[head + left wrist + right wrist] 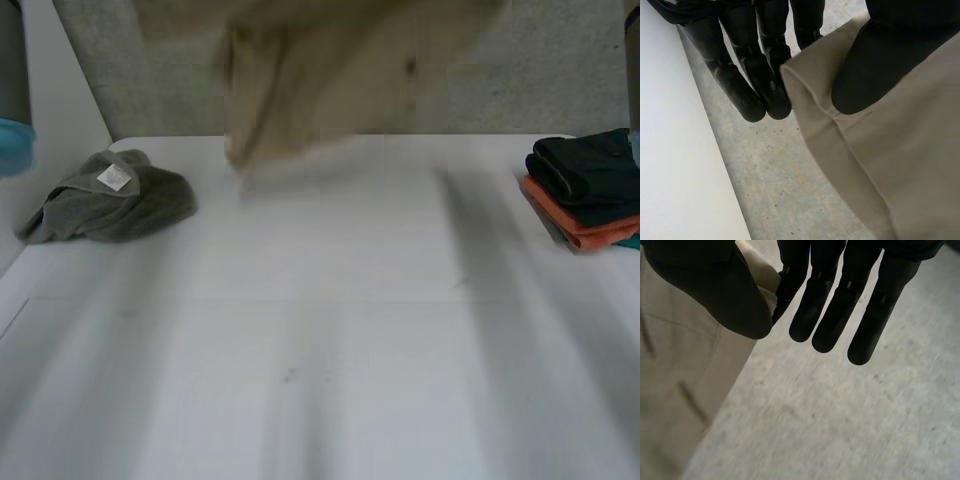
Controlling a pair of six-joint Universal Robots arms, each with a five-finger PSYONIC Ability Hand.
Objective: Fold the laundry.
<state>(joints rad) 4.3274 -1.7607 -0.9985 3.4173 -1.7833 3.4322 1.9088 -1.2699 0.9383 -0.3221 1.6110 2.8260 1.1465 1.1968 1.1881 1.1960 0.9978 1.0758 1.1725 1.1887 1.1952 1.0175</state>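
Where the white table (330, 330) meets the far wall, you see the beige cloth (330, 70) held up off the surface. Note the crumpled grey towel (120, 205) near the table's left edge and the folded stack (590, 190) at its right edge. The left hand (875, 60) pinches the cloth's edge between thumb and straight fingers; the right hand (715, 285) pinches it likewise.

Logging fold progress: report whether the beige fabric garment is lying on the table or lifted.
Lifted: the beige fabric garment hangs above the white table, pinched by the left robot hand and right robot hand.
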